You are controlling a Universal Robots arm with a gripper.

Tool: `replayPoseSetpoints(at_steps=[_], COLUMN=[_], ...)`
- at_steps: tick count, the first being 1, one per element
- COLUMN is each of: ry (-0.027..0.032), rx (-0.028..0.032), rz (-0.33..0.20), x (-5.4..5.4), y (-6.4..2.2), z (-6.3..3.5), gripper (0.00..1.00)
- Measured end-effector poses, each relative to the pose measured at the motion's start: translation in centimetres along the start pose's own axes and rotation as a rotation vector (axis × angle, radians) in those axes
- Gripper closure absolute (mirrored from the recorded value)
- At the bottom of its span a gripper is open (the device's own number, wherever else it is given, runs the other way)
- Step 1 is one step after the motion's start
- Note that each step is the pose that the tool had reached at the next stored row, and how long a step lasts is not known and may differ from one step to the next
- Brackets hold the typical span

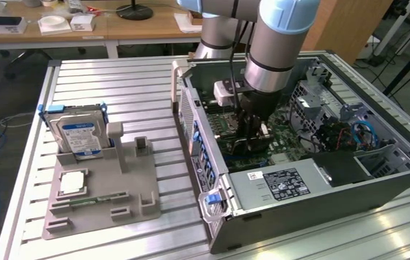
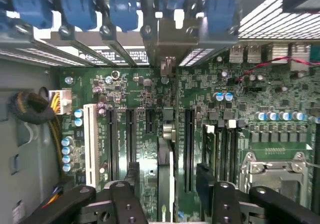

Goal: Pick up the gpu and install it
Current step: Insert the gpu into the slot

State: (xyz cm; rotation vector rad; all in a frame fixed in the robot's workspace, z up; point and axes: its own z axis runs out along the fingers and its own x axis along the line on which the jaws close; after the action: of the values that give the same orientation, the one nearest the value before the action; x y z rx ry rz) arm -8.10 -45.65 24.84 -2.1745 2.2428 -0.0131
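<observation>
Now | pincer (image 2: 167, 194) grips gpu (image 2: 166, 174) | slatted metal table (image 1: 118, 81) | wooden desks (image 1: 140, 27) behind

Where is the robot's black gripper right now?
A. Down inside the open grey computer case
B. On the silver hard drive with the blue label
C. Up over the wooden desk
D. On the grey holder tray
A: the black gripper reaches down into the open grey computer case, just above its green motherboard, with the thin green gpu card seen edge-on between its fingers.
</observation>
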Motion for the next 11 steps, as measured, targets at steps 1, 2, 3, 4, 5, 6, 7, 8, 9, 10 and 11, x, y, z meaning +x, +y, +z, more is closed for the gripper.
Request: replayPoseSetpoints(at_steps=[1, 2, 3, 4, 5, 6, 7, 8, 9, 10, 11], ry=[0.0000, 0.0001, -0.0001, 0.0000, 0.0001, -0.0001, -0.0001, -0.0002, -0.0003, -0.0002, -0.0001], rx=[0.0000, 0.0000, 0.0000, 0.0000, 0.0000, 0.0001, 0.0000, 0.0000, 0.0001, 0.0000, 0.0000], rz=[0.000, 0.000, 0.000, 0.000, 0.000, 0.000, 0.000, 0.000, 0.000, 0.000, 0.000], x=[0.0, 0.0, 0.0, 0.0, 0.0, 0.0, 0.0, 0.0, 0.0, 0.0, 0.0], y=[-0.01, -0.02, -0.02, -0.04, -0.04, -0.04, -0.05, -0.04, -0.05, -0.04, -0.04], z=[-0.45, -0.90, -1.38, -1.84, -2.19, -2.25, -2.27, -2.26, -2.26, -2.27, -2.27], gripper=[0.43, 0.43, 0.43, 0.43, 0.43, 0.43, 0.44, 0.51, 0.51, 0.51, 0.57])
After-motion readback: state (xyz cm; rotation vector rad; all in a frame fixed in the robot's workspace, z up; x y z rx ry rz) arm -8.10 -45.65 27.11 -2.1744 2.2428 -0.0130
